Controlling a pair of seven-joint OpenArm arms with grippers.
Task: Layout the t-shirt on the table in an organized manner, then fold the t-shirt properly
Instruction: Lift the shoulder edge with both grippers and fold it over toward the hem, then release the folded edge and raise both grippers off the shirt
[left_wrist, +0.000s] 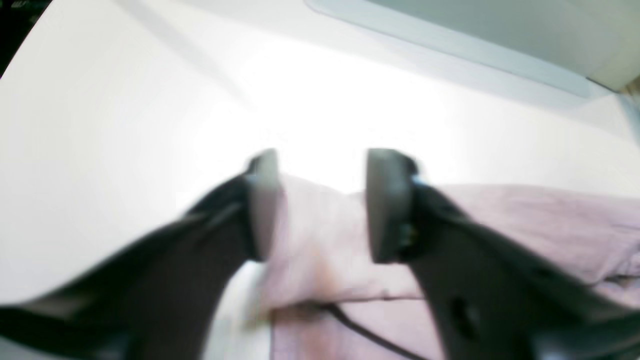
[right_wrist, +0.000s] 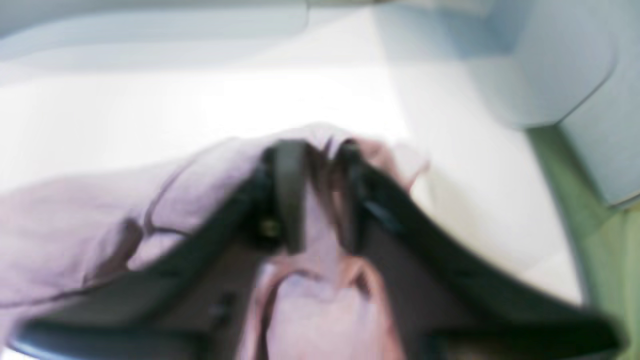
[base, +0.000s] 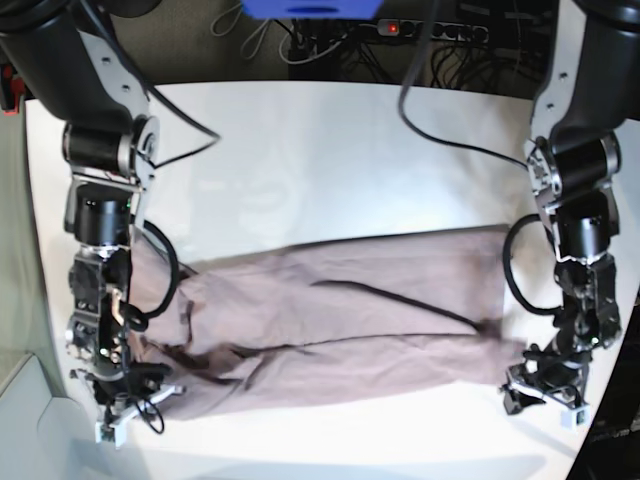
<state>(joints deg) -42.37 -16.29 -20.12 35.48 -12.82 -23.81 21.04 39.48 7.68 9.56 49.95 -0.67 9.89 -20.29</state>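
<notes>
The mauve-pink t-shirt (base: 330, 330) lies as a long wrinkled band across the white table (base: 330, 160), from one arm to the other. My left gripper (base: 525, 385) is at the band's right end. In its wrist view the left gripper (left_wrist: 322, 160) is open, with the t-shirt (left_wrist: 525, 220) lying below and between the wide-apart fingers (left_wrist: 387, 205). My right gripper (base: 140, 385) is at the band's left end. In its wrist view the right gripper (right_wrist: 317, 150) has its jaws slightly parted, and a bunch of the t-shirt (right_wrist: 65, 225) drapes over and between them.
A power strip (base: 430, 28) and tangled cables lie behind the table's far edge. Black cable loops (base: 515, 275) hang beside both forearms, over the cloth. The table's rounded corner and green floor (right_wrist: 600, 260) show close to the right gripper. Bare white table (left_wrist: 125, 125) stretches beyond the shirt.
</notes>
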